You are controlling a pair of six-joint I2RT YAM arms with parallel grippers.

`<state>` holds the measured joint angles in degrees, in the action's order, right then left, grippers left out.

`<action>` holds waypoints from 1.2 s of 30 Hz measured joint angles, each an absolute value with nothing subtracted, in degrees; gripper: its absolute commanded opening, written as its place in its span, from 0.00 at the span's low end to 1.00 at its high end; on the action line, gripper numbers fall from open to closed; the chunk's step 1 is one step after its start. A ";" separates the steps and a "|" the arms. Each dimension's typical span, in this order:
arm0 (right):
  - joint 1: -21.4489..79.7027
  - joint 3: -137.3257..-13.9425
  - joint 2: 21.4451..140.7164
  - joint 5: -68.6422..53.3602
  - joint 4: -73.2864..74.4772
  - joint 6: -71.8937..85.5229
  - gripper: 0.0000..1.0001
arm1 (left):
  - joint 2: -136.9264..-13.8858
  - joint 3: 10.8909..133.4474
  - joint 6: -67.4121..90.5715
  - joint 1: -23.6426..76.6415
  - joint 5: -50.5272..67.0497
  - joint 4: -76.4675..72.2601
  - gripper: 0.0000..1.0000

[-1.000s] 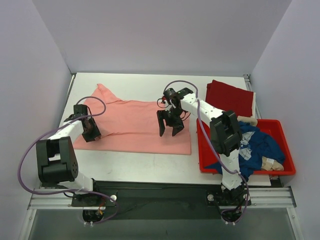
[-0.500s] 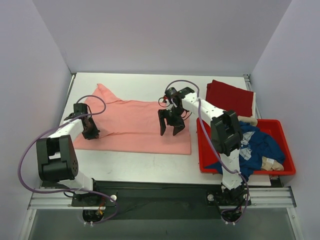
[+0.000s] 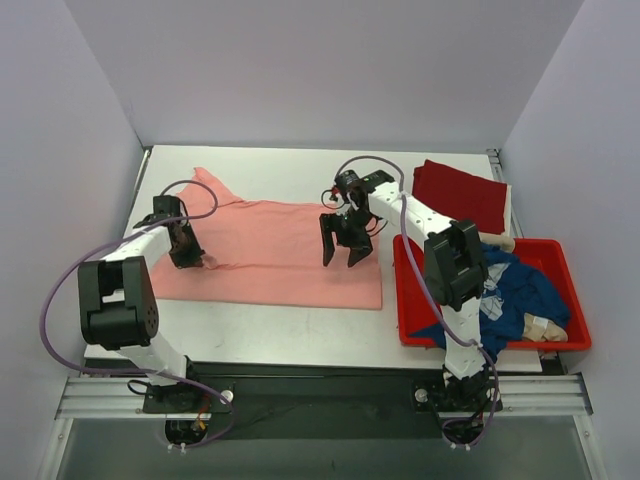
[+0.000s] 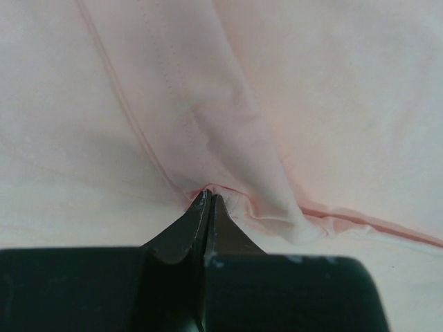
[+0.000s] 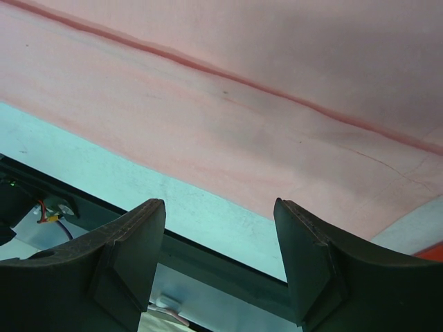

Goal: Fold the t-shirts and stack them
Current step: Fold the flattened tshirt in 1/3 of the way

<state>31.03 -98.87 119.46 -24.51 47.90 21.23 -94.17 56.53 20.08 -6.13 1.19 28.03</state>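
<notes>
The left gripper (image 3: 189, 260) (image 4: 206, 198) has its fingers pressed tight together on a small pinch of the salmon-pink t-shirt (image 3: 270, 250) (image 4: 311, 104). The cloth bunches into a ridge right at the tips, beside a stitched hem line. This is at the shirt's left side, near its edge.

The right gripper (image 3: 342, 258) (image 5: 216, 207) stands spread wide with nothing between its fingers. It points down over the right part of the same shirt, close to the near hem. It seems to hang just above the cloth rather than resting on it, though from here I can't be sure.

The salmon-pink t-shirt lies partly folded across the middle of the table (image 3: 290, 170). One sleeve sticks out toward the far left corner, and the straight near edge runs roughly along the table's front. In the right wrist view, a darker seam crosses the cloth (image 5: 277, 124) and a strip of bare tabletop shows beyond the hem.

The dark red t-shirt (image 3: 460, 195) sits folded into a flat rectangle at the far right of the table, well apart from the pink one. Just in front of it is the red tub (image 3: 490, 342), and the navy blue t-shirt (image 3: 520, 290) is heaped loosely inside with some paler cloth.
</notes>
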 measured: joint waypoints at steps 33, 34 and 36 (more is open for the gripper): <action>26.92 -101.84 121.97 -26.39 48.38 22.13 0.65 | -112.49 80.60 17.85 3.53 3.38 33.82 0.00; 26.92 -101.84 121.97 -26.39 48.42 22.22 0.65 | -112.99 81.30 17.87 3.66 3.46 33.98 0.02; 26.92 -101.84 121.97 -26.39 48.45 22.28 0.65 | -113.80 82.46 17.85 3.86 3.53 34.13 0.23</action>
<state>26.92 -101.84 121.97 -26.39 48.45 22.28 -113.80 82.46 17.85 3.86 3.53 34.13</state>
